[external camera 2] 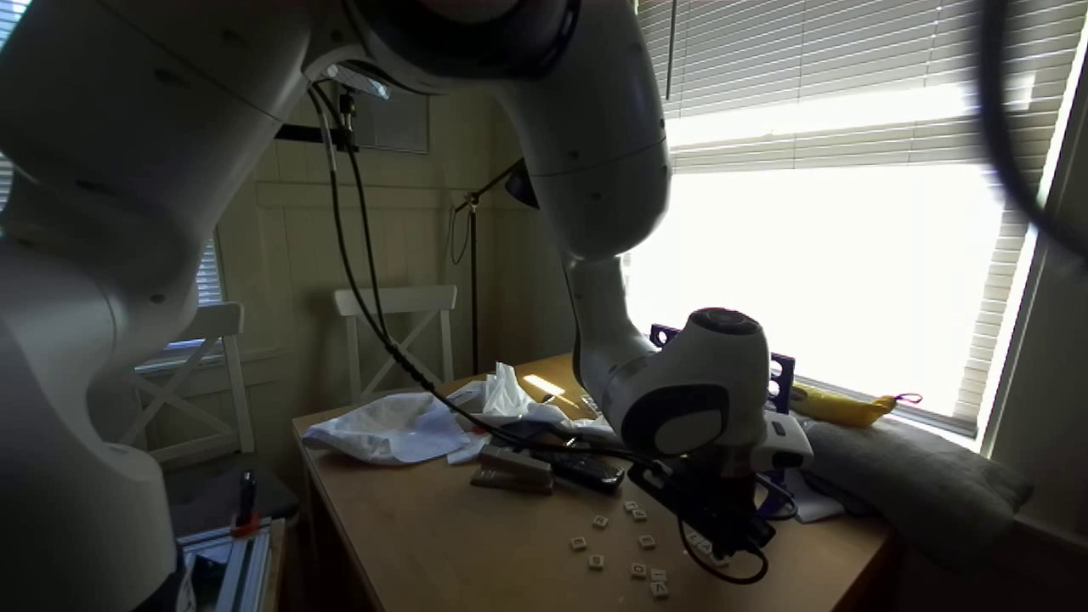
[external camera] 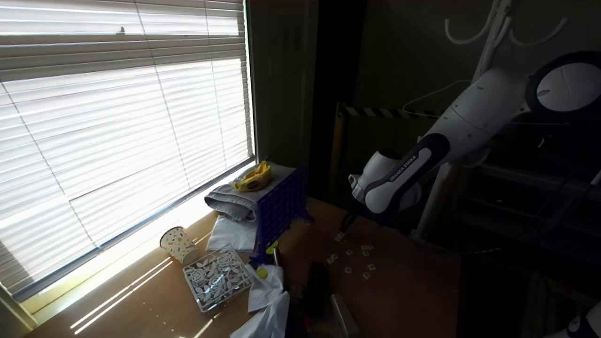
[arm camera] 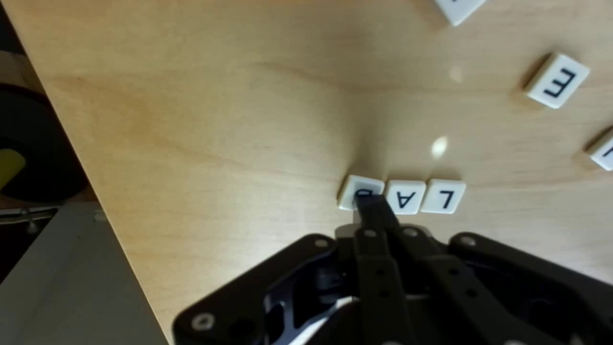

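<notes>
Every view shows the table [external camera 2: 476, 544]; white chairs [external camera 2: 395, 299] stand in an exterior view alone. The wrist view makes plain the gripper [arm camera: 368, 200], closed tight, empty, its tip overlapping a letter tile [arm camera: 353, 186] on the table beside an A tile [arm camera: 404, 194].

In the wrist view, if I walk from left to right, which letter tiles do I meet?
Half-hidden tile → A tile → L tile → E tile → cut-off tile at the right edge.
</notes>
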Controlling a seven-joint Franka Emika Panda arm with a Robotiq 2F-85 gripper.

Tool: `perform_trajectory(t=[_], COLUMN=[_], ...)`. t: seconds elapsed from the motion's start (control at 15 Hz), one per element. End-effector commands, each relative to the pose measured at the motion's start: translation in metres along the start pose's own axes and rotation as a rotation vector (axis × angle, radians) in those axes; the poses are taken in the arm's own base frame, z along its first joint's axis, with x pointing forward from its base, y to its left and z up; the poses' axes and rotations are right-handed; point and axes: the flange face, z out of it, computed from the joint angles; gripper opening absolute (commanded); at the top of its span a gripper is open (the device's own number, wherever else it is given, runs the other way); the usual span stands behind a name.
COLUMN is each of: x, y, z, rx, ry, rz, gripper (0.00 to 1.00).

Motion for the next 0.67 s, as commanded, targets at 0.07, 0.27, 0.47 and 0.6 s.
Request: perform_trajectory(t=[0.07, 0.27, 0.47, 0.6], x=[0.0000, -0.0004, -0.0006, -0.0011], y=[0.0014, 0.0007, 0.0003, -0.0014], z=[0.0056, 0.0057, 0.0034, 0.0015], rx=[0.009, 0.007, 0.004, -0.001], ry=[-0.004, -0.003, 0.003, 0.002], rz=[-0.021, -0.020, -0.021, -0.024], gripper=[0.00, 0.00, 0.00, 0.00])
